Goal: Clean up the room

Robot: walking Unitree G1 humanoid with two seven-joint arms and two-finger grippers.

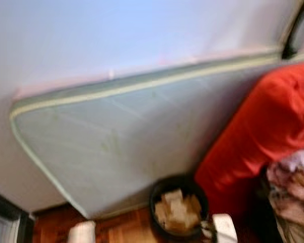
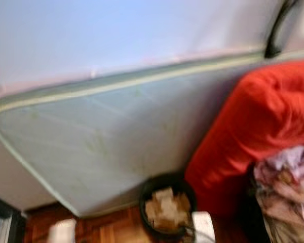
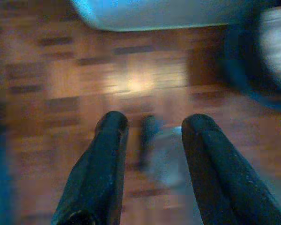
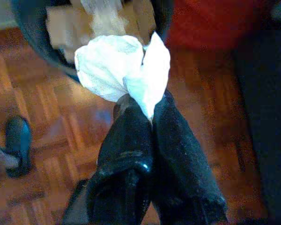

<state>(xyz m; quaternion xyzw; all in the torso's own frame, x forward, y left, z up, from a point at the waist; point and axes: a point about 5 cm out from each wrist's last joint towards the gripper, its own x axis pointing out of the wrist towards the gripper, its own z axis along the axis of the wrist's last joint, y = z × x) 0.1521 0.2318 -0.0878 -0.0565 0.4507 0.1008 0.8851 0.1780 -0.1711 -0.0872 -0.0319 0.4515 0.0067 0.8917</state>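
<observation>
Between the right gripper's (image 4: 147,110) pressed-together black fingers sits a crumpled white tissue (image 4: 122,70), pinched at its lower edge, most of the wad sticking out past the fingertips. Just beyond the tissue, along the gripper's pointing direction, is a round black bin (image 4: 28,35) holding tan cardboard-like scraps (image 4: 65,23); the tissue overlaps the bin's near rim in the wrist view, whether it's over the opening or short of it can't be told. Under the gripper is reddish parquet floor (image 4: 61,140). Off to one side of the fingers a dark shoe-like shape (image 4: 16,140) rests on the floor, blurred. Past the bin on the other side, something red (image 4: 210,23).

Left gripper (image 3: 152,124) hangs over the same parquet (image 3: 131,75), fingers spread apart with a clear gap, nothing between them. Blurry dark-and-grey object (image 3: 157,150) lies on the floor beyond the gap, can't identify it. Ahead of the left fingers, the pale edge of a mattress (image 3: 154,14) and the bin's dark rim (image 3: 243,65).

Head views, blurred: bin (image 1: 178,207) on the floor, a grey-blue mattress (image 1: 121,142) with light piping leaning on the white wall (image 1: 116,35) behind it, red bedding (image 1: 263,131) beside the bin, a bundle of pink and white fabric (image 1: 294,187) next to that.
</observation>
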